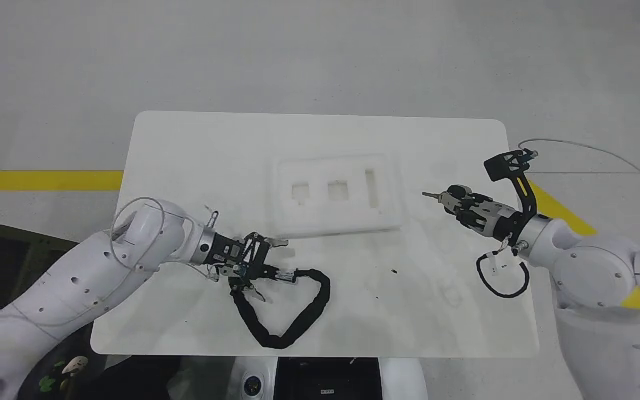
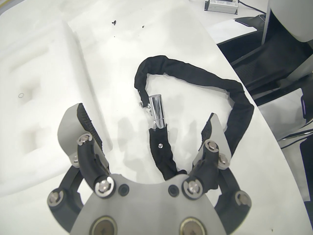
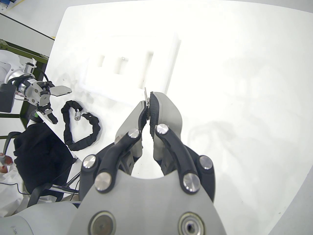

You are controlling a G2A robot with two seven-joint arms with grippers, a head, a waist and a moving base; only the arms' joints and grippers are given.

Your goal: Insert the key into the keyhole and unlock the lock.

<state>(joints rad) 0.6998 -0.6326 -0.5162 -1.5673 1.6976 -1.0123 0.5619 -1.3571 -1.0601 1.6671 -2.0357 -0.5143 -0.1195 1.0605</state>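
Left wrist view has the left gripper (image 2: 146, 118) spread wide, low over the table (image 2: 115, 62). Its fingers (image 2: 83, 121) stand either side of one end of the chain lock (image 2: 195, 74) without closing on it. Between them the lock's chrome cylinder (image 2: 157, 111) lies on the table, joining the two ends of the black fabric-sleeved chain. The chain curls in a loop near the table edge on the robot's side. The right gripper (image 3: 147, 105) is pressed together on the key (image 3: 146, 95), whose metal tip pokes out past the fingertips. It is held above the right part of the table, well apart from the lock. A white foam tray (image 1: 300, 215) with three recesses sits mid-table between the arms, just beyond the loop.
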